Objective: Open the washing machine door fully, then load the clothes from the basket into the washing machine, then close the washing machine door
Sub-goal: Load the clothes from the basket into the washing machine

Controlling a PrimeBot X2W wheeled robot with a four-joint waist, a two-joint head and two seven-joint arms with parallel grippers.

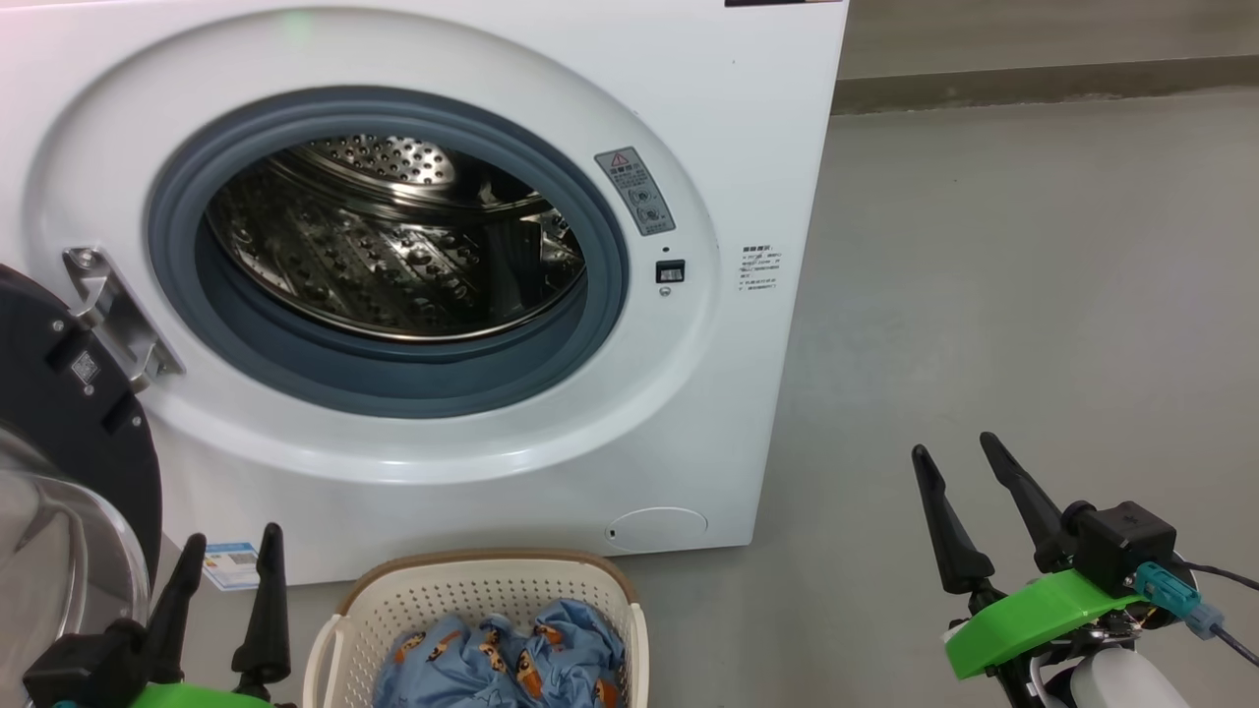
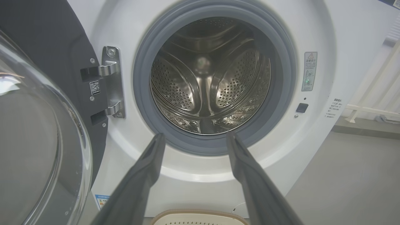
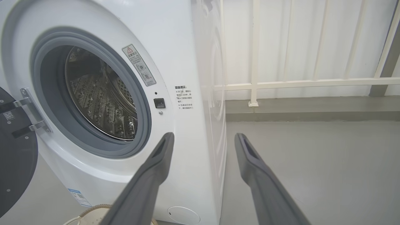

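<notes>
Crumpled blue clothes in cream basket

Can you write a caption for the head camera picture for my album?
Door open, drum empty, clothes in basket; left end effector and right end effector open, empty.

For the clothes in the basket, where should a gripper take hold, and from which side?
Pinch a raised crumpled fold near the middle of the clothes, coming straight down from above. The basket walls close off every side, and only its top is open. The open left gripper sits nearest.
</notes>
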